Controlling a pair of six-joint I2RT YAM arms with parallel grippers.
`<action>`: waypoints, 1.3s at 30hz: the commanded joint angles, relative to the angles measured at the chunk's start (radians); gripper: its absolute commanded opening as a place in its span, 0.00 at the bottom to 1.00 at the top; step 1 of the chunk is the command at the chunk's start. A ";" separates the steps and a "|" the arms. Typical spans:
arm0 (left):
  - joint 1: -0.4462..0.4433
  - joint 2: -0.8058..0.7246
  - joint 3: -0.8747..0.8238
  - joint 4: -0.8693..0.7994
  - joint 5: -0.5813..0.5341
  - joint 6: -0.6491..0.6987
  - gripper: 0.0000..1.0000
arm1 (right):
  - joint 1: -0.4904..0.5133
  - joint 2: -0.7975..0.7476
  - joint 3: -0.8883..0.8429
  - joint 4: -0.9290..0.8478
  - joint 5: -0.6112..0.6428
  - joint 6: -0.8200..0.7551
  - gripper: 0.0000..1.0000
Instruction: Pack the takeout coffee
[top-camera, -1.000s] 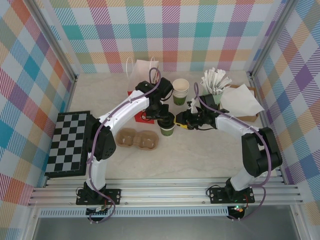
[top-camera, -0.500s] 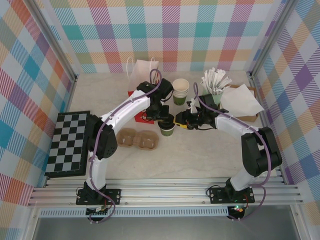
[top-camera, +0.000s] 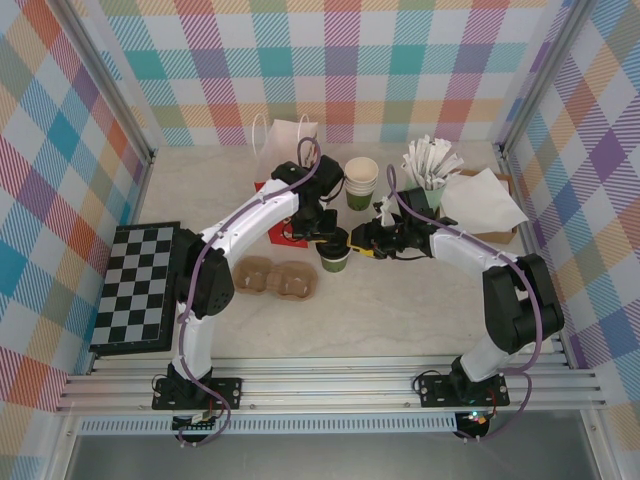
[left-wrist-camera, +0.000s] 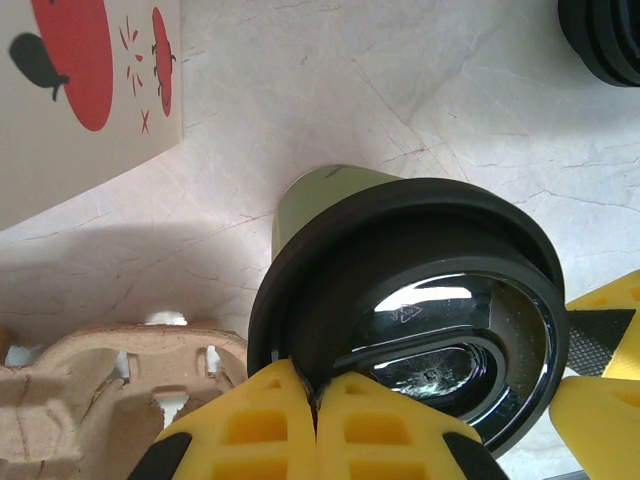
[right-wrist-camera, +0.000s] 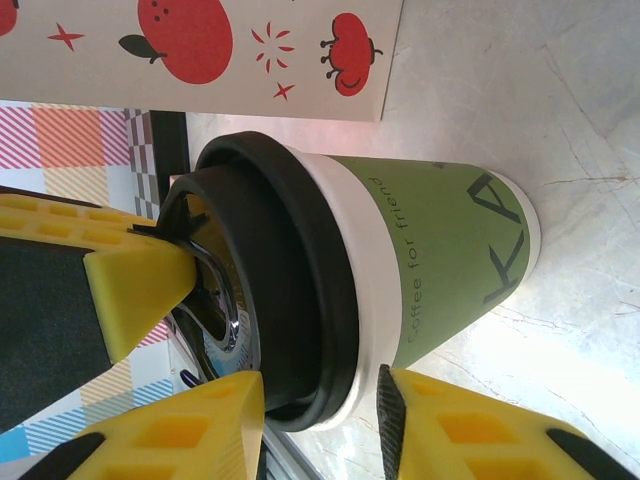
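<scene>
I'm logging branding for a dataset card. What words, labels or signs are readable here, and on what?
"Coffee for friend": small lettering on the green part of the takeout coffee.
"KA": large letters on the same cup, cut off by its curve.
Embossed mark on the black lid: too small to read.
Printed white panel: red fruit drawings, no words.

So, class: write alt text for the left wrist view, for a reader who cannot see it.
The left gripper, shut, touches the rim of the black lid on the takeout coffee, seen from above. A cardboard cup carrier lies lower left, a red-printed white bag upper left.
</scene>
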 joint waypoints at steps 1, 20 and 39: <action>0.003 -0.016 0.014 0.010 0.047 0.012 0.00 | 0.015 -0.015 0.024 -0.025 -0.002 -0.015 0.38; 0.005 -0.028 0.000 0.014 0.061 0.010 0.00 | 0.015 -0.053 0.033 -0.059 0.019 -0.030 0.40; 0.003 -0.006 -0.027 0.009 0.072 0.023 0.00 | 0.020 -0.003 0.020 -0.077 0.063 -0.036 0.37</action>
